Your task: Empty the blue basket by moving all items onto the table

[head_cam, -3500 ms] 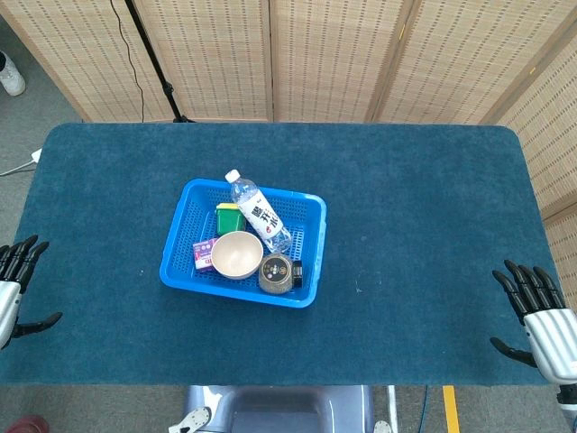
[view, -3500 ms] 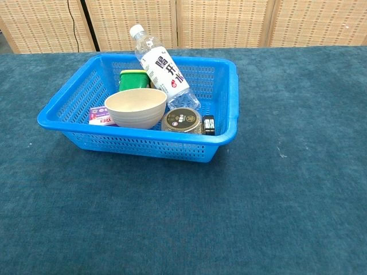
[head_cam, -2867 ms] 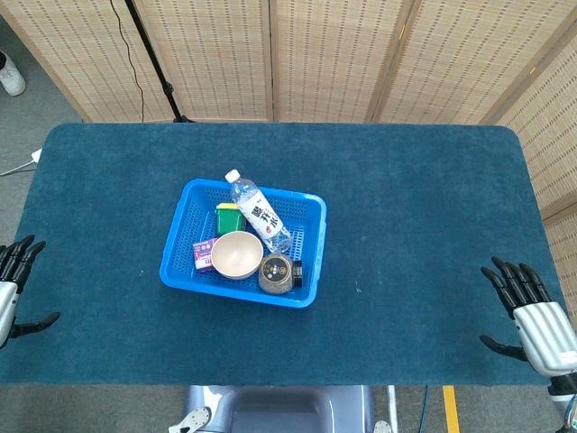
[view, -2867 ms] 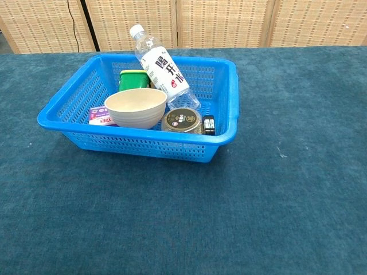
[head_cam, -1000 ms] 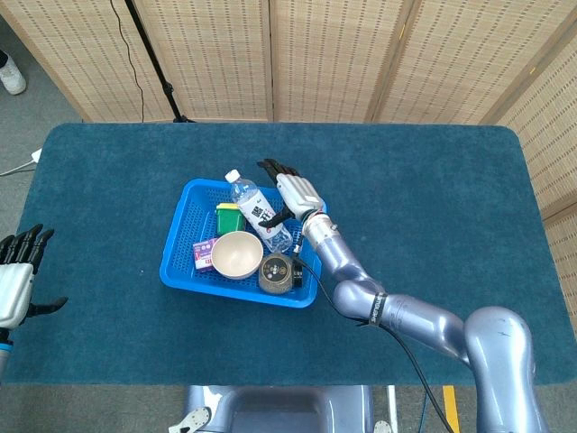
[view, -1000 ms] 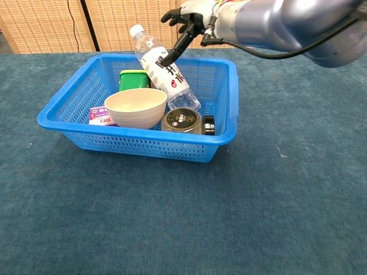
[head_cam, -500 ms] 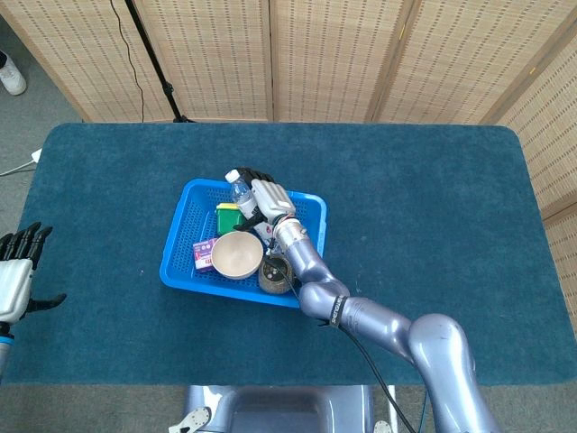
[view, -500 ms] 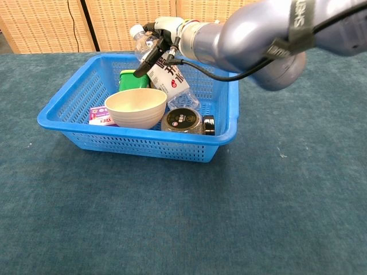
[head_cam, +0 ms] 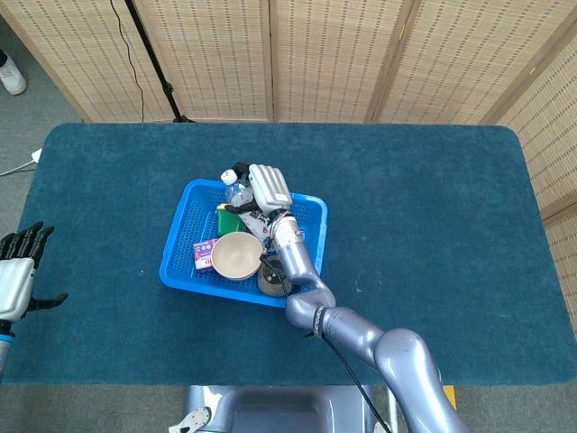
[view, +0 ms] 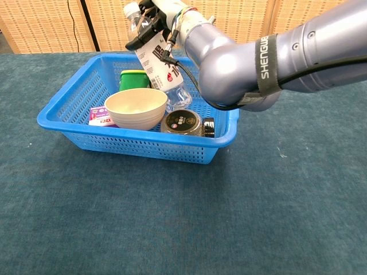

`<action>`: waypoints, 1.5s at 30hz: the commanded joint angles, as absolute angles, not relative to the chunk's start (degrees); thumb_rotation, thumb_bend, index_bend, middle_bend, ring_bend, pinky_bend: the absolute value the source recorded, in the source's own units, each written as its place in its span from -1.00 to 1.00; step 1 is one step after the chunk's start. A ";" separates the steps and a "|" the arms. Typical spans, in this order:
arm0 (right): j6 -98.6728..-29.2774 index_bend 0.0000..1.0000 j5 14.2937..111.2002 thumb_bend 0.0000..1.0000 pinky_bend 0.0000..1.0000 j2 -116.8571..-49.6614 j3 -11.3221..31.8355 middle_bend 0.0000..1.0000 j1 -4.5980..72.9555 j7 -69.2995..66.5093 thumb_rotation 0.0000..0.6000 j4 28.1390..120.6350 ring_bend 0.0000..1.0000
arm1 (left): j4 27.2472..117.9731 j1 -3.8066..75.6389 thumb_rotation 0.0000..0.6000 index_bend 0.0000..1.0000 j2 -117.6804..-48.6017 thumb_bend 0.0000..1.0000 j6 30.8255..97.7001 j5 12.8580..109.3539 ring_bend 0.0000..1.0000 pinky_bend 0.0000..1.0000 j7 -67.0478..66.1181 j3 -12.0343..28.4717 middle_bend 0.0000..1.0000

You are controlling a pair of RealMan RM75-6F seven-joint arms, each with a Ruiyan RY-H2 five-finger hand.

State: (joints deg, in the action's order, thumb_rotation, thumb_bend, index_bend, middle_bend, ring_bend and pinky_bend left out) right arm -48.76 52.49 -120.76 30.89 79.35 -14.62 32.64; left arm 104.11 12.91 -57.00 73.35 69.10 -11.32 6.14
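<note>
The blue basket (head_cam: 173, 245) (view: 62, 109) sits left of the table's middle. My right hand (head_cam: 267, 188) (view: 161, 14) grips the upper part of the water bottle (head_cam: 236, 192) (view: 159, 64). The bottle is tilted, its cap end raised above the basket's far rim and its base still low inside. Also in the basket are a beige bowl (head_cam: 236, 255) (view: 136, 107), a green container (head_cam: 225, 219) (view: 133, 81), a dark-lidded jar (head_cam: 268, 276) (view: 182, 121) and a small purple box (head_cam: 204, 255) (view: 99, 116). My left hand (head_cam: 16, 272) hangs open off the table's left edge.
My right arm (head_cam: 361, 338) (view: 269, 51) reaches over the basket's right side from the front. Blue cloth (head_cam: 433, 234) covers the table around the basket. Woven screens (head_cam: 343, 54) and a stand pole (head_cam: 153, 59) are behind the far edge.
My right hand came in from the table's right edge, reached over the basket, closed around the water bottle and lifted its cap end. The left hand has barely moved.
</note>
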 commanded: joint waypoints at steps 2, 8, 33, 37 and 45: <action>-54.09 0.12 55.84 -0.07 0.28 -116.27 30.79 0.27 76.15 -15.79 1.00 40.62 0.05 | 104.63 12.46 1.00 -1.00 -56.48 -0.89 73.91 70.80 -1.00 -1.00 -10.41 5.50 -1.00; -62.28 0.12 58.65 -0.06 0.28 -104.08 32.48 0.27 69.68 -10.17 1.00 62.39 0.05 | 105.15 12.01 1.00 -1.00 -56.05 -0.89 74.53 73.42 -1.00 -1.00 -9.49 4.55 -1.00; -61.49 0.13 66.08 -0.06 0.28 -90.63 24.38 0.28 52.64 -21.30 1.00 51.66 0.05 | 106.37 12.45 1.00 -1.00 -57.89 -0.89 74.41 75.38 -1.00 -1.00 -13.65 3.11 -1.00; -59.83 0.13 67.91 -0.06 0.28 -95.12 21.99 0.27 52.72 -25.02 1.00 44.76 0.05 | 106.15 12.60 1.00 -1.00 -58.22 -0.88 74.17 74.47 -1.00 -1.00 -14.30 3.23 -1.00; -54.67 -0.15 70.23 -0.08 0.12 -100.62 18.63 0.01 53.68 -27.26 1.00 38.12 -0.12 | 106.05 12.94 1.00 -1.00 -58.66 -0.88 73.75 72.81 -1.00 -1.00 -14.78 3.65 -1.00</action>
State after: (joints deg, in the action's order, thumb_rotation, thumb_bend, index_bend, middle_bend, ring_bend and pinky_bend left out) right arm -56.05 69.55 -99.62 19.63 53.37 -27.49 39.20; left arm 106.02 12.93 -58.64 73.69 72.81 -14.75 3.62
